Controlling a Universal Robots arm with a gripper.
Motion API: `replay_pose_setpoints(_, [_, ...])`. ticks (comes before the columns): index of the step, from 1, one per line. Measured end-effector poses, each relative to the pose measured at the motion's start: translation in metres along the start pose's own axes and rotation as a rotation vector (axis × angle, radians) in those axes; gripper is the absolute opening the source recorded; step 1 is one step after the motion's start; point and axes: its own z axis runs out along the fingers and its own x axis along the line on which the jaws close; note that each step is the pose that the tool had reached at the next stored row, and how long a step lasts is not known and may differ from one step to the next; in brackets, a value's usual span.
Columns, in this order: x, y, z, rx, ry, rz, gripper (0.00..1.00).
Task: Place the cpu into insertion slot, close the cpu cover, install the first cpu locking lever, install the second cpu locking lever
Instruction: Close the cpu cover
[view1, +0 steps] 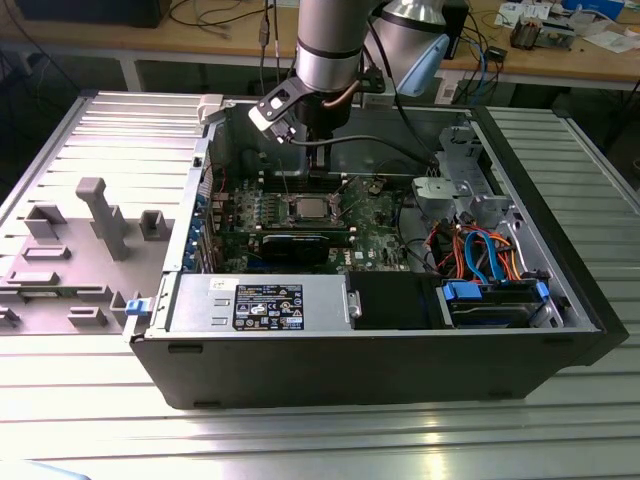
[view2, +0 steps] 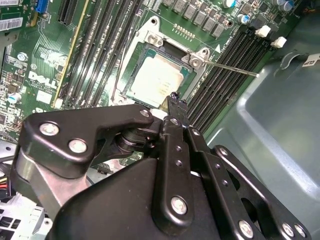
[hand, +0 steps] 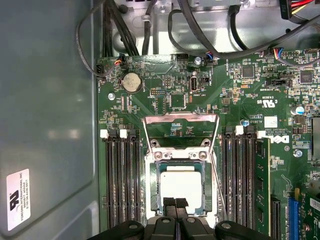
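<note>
the tool (view1: 318, 165), tips drawn narrow together, hangs in the exterior view at 12 o'clock of the cpu (view1: 308, 208), which lies in the insertion slot (hand: 157, 190) with the cpu cover (hand: 180, 118) standing open.

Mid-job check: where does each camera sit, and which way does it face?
Exterior view: off the arm, looking down into the open computer case; the arm hangs over it.
First wrist view: on the arm, facing the circuit board squarely; the shut gripper at the cpu.
Second wrist view: on the arm, slanting along the gripper toward the cpu.
Both wrist views share the cpu in the insertion slot.
</note>
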Motion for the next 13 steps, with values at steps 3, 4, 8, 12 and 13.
replay_pose_setpoints(3, [0.0000,0.0000,-0.0004,0.0000,0.0014,0.000,0.11])
replay_pose_setpoints(4, [0.0000,0.0000,-0.0005,0.0000,0.0017,0.000,0.11])
replay_pose_setpoints(8, [0.0000,0.0000,-0.0008,0.0000,0.0027,0.000,0.11])
replay_pose_setpoints(12, [0.0001,0.0000,-0.0018,0.0001,0.0070,0.000,0.11])
replay_pose_setpoints(13, [0.0001,0.0000,-0.0018,0.0001,0.0072,0.000,0.11])
